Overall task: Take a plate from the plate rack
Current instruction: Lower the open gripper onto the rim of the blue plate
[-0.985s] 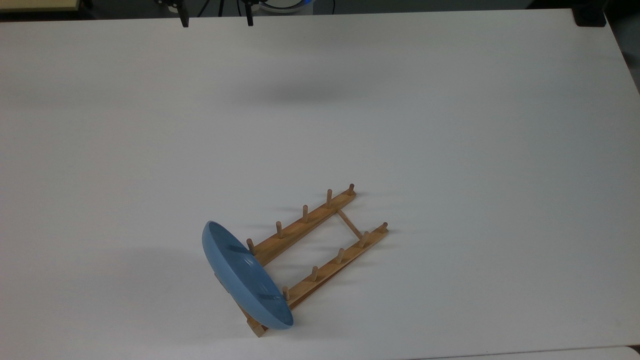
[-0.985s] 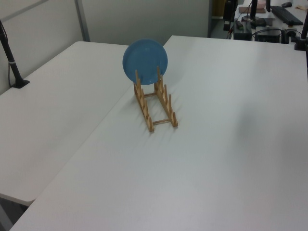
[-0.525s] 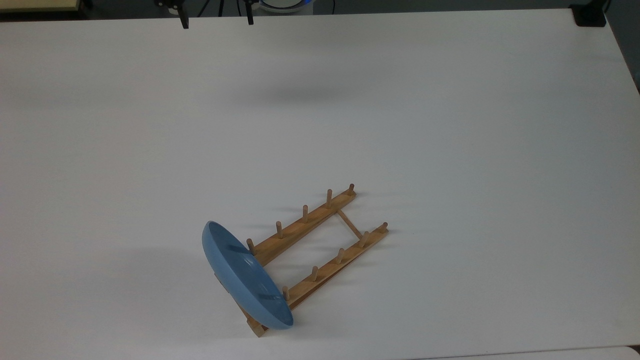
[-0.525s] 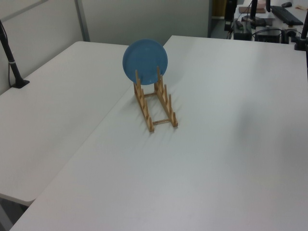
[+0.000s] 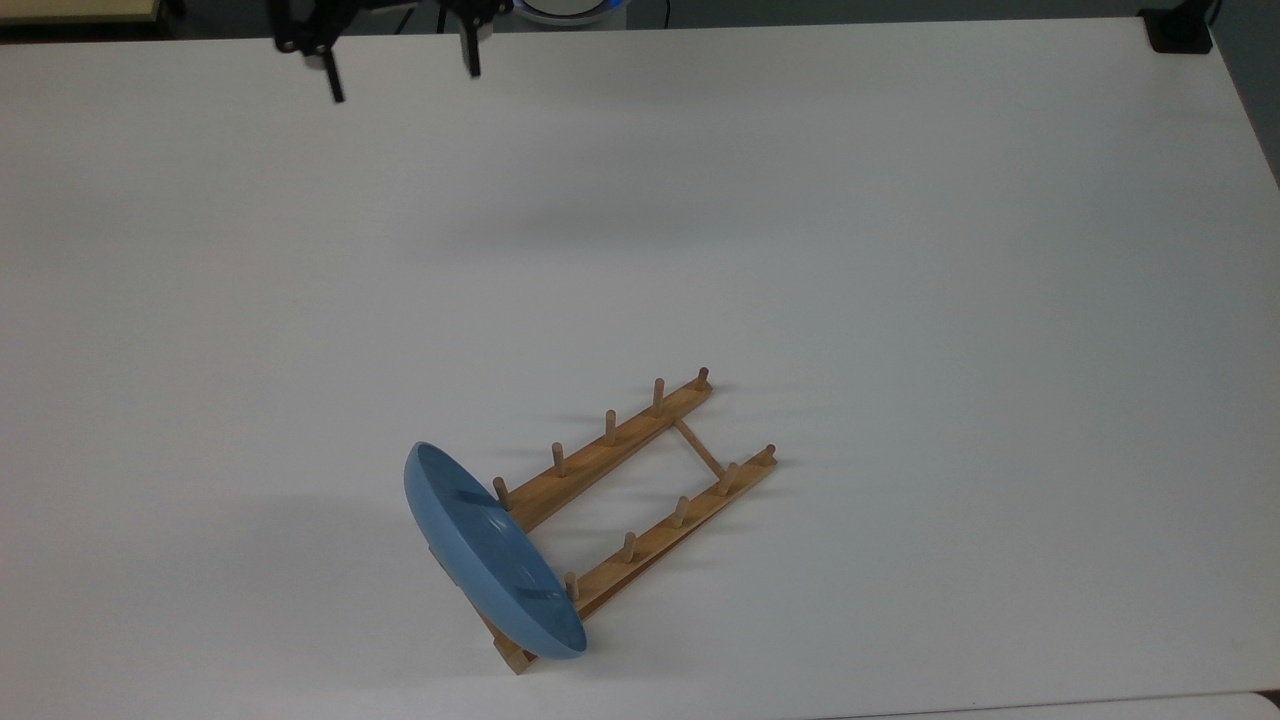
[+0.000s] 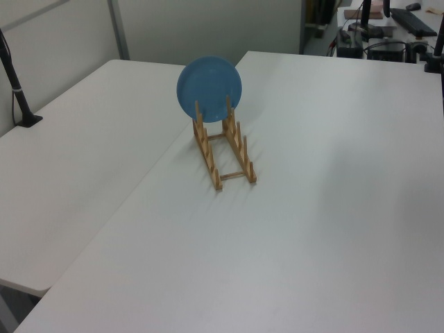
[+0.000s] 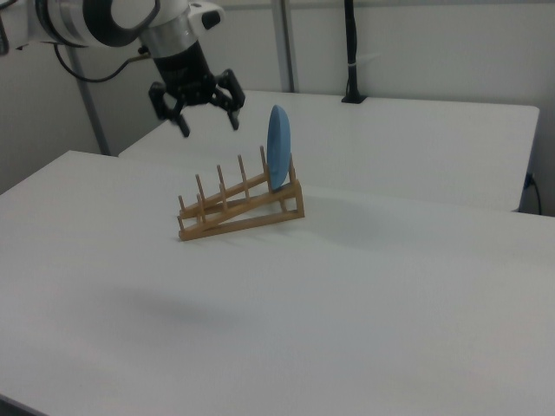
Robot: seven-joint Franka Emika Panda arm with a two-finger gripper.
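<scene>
A light-blue plate [image 5: 492, 555] stands on edge in the end slot of the wooden plate rack [image 5: 640, 490], toward the top view's lower left. Seen from the left view, the plate [image 6: 209, 88] faces the camera above the rack [image 6: 226, 149]. From the right view, the plate [image 7: 277, 159] is edge-on at the raised end of the rack [image 7: 238, 208]. My gripper [image 5: 402, 80] hovers open near the table's far edge at the top view's upper left. In the right view the gripper [image 7: 209, 124] hangs in the air left of the plate and above the rack, holding nothing.
The rack sits on a broad white table [image 5: 900, 250]. A second white table [image 6: 83, 159] adjoins it on the left view's left, with a black pole [image 6: 15, 87] clamped there. Desk clutter [image 6: 388, 31] lies beyond the far edge.
The gripper has come further into the top view, moving down and to the top view's left. Plate and rack have not moved.
</scene>
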